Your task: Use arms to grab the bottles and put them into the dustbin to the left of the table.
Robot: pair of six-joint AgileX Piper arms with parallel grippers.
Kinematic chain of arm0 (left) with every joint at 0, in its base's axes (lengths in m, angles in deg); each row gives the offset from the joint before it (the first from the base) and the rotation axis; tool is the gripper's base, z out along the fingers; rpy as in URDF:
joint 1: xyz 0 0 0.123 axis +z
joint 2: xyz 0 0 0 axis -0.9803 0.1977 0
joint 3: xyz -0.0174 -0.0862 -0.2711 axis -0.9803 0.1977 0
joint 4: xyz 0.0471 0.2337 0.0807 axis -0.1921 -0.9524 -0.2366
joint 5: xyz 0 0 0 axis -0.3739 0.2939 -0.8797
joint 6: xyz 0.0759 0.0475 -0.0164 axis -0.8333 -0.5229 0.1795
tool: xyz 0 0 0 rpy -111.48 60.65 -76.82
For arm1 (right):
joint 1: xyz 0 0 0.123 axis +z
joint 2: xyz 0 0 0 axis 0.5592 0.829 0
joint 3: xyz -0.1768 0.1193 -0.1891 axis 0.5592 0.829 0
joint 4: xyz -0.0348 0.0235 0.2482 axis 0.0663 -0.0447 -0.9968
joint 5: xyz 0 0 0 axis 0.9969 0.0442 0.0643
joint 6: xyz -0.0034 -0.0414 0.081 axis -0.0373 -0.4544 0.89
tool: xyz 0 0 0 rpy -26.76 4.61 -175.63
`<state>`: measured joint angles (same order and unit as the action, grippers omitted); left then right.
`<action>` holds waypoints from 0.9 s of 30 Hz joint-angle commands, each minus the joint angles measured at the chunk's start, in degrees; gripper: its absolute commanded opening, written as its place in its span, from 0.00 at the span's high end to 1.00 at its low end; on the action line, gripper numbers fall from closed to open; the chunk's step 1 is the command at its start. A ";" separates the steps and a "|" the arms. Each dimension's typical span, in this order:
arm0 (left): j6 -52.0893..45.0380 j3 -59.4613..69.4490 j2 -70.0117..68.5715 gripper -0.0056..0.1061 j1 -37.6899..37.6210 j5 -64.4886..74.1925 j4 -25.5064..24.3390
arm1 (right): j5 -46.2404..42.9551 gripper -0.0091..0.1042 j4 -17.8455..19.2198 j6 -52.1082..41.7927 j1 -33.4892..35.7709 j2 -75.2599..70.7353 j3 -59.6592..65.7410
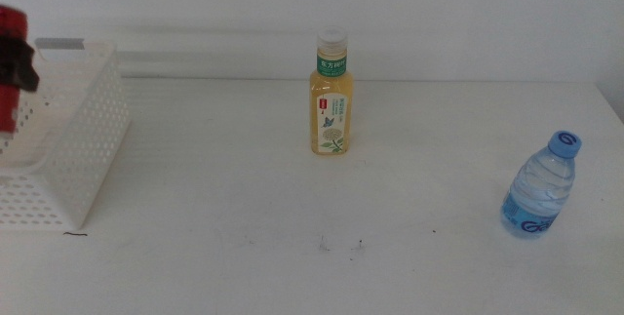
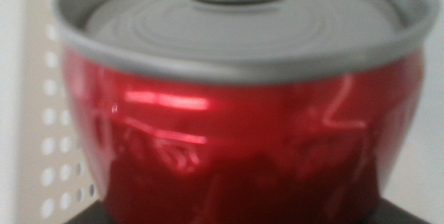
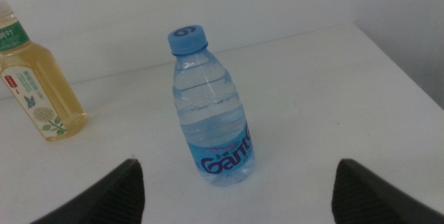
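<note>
The left hand (image 1: pixel 12 61) grips the red can (image 2: pixel 236 127) over the white basket (image 1: pixel 83 149) at the worktop's (image 1: pixel 244 217) left edge. The tea bottle (image 1: pixel 331 96) stands mid-back. The right hand (image 3: pixel 236 193) waits open near the water bottle (image 3: pixel 211 113) at the right edge.

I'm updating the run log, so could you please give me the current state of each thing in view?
Red soda can: sealed, held in the left gripper over the dustbin.
Yellow tea bottle: upright, capped, on the table.
Water bottle: upright, blue cap on, untouched.
Dustbin: at the table's left; contents not visible.
Right gripper: open, facing the water bottle.
</note>
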<state>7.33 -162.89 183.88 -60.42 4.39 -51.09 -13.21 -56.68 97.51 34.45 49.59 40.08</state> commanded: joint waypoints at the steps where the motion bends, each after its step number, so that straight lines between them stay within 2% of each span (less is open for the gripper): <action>1: 0.01 -0.78 1.89 0.96 0.08 -2.12 -0.37 | -0.54 0.21 0.16 -0.18 -0.46 -0.24 0.17; 7: -0.19 -0.78 7.46 0.96 0.08 -5.30 -0.60 | -0.54 0.21 0.16 -0.18 -0.46 -0.24 0.17; 10: -0.19 -0.78 9.66 0.90 0.08 -6.35 -1.73 | -0.54 0.21 0.16 -0.18 -0.46 -0.24 0.17; 12: -0.19 -0.78 10.89 0.82 0.08 -6.83 -1.73 | -0.54 0.21 0.16 -0.18 -0.46 -0.24 0.17; 14: -0.19 -0.78 11.79 0.70 0.08 -6.83 -1.73 | -0.54 0.21 0.16 -0.18 -0.46 -0.24 0.17; 21: -1.54 -1.00 13.52 0.13 0.08 -6.11 -2.37 | -0.54 0.21 0.16 -0.18 -0.46 -0.24 0.17; 27: -0.97 -1.01 6.56 0.11 -1.67 -3.09 -1.71 | -0.54 0.21 0.16 -0.18 -0.46 -0.24 0.17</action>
<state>6.02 -163.11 193.50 -61.05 0.50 -53.40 -13.21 -56.68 97.51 34.45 49.59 40.08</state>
